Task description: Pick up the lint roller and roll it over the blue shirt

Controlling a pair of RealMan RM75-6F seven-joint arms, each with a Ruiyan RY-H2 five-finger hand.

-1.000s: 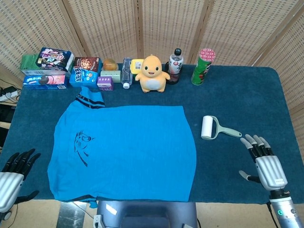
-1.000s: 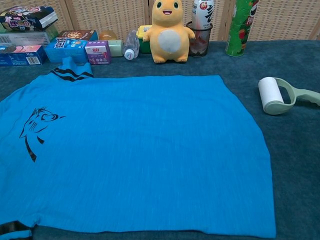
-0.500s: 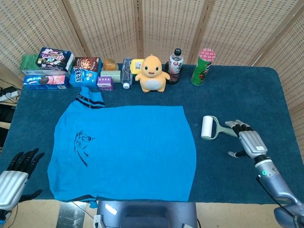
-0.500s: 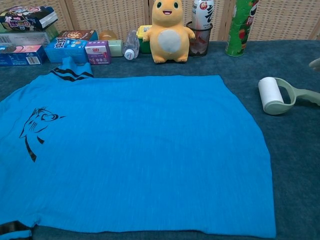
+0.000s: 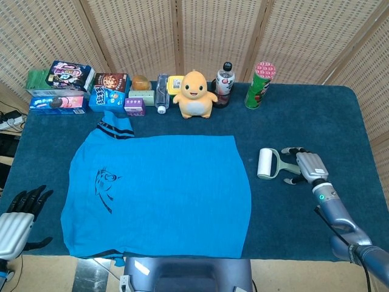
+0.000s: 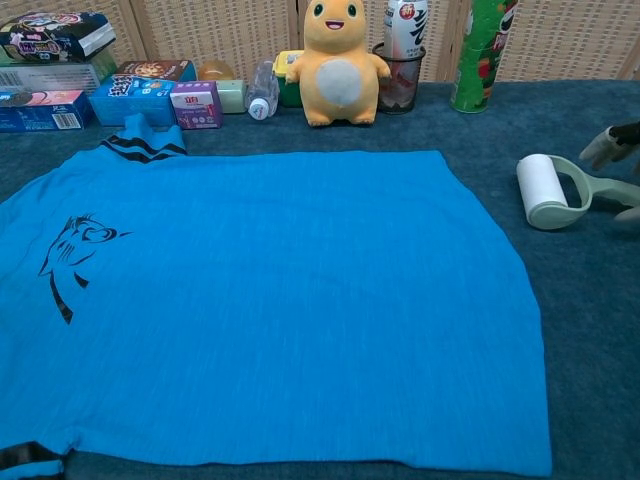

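A: Where's the lint roller (image 5: 267, 163) sitting?

B: On the dark blue table (image 5: 340, 115), just beside the right edge of the blue shirt (image 5: 164, 191), not touching it. White roll toward the shirt, pale green handle pointing to the robot's right.

A: Right hand (image 5: 309, 165)?

B: Sitting over the handle end, fingers apart on either side of it. Contact is hard to call from these views; probably not clamped yet. The chest view is only catching fingertips (image 6: 605, 148) at the frame edge.

A: Left hand (image 5: 15, 224)?

B: Hanging off the table's near-left corner, dark fingers spread, holding nothing.

A: Handling?

B: Looking light and rigid: plastic frame, sticky paper roll. Best taken by the handle, wrapping around it and keeping off the adhesive. The shirt is soft and thin, so it could bunch or lift if it comes under the tacky roll.

A: Any readable text?

B: Not much. Snack boxes (image 5: 109, 91), a plush toy (image 5: 196, 93), a bottle (image 5: 224, 84) and a green canister (image 5: 259, 85) are lining the far edge; the print is too small to read. The shirt is showing a black line drawing (image 5: 104, 187), no words.
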